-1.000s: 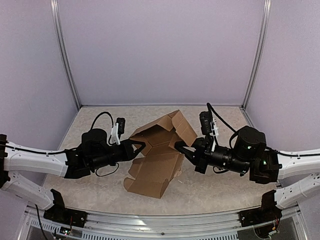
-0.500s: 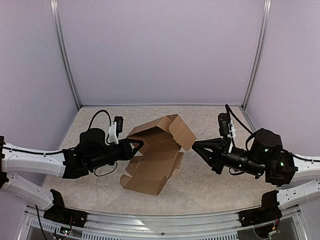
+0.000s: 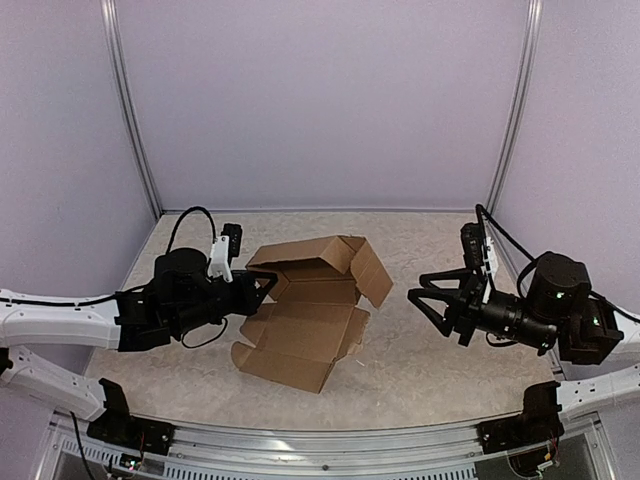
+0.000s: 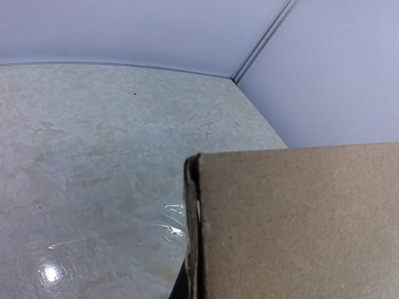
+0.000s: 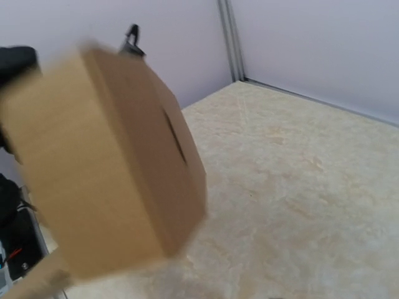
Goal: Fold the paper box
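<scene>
Paper box (image 3: 305, 320) lies near the middle of the counter (image 3: 420, 360) in the top view: plain brown cardboard, half erected, with its lower panels spread flat and an upper sleeve raised behind them. One flap (image 3: 372, 272) stands open at its right end. The left hand (image 3: 264, 284) is pinched on the box's left edge. A second ago the right hand (image 3: 418, 290) was pressed up against that right flap; now it has drawn back to the right and sits well apart from the box, its two dark fingers spread wide. The box itself has shifted a little to the left and sits lower than before.

From the left wrist, the paper box (image 4: 299, 224) fills the lower right as a flat, matte sheet with a fine fibrous grain and a thin, doubled vertical edge. Behind it the counter (image 4: 93, 156) is pale, marbled and glossy, with bright reflections of the lights.

From the right wrist, the paper box (image 5: 106, 180) is motion-blurred at the left, showing a broad smooth face and a narrow side panel with a dark slit cut in it. The counter (image 5: 299, 187) shows the same cream, mottled surface. The hand's own fingers do not show in this view.
</scene>
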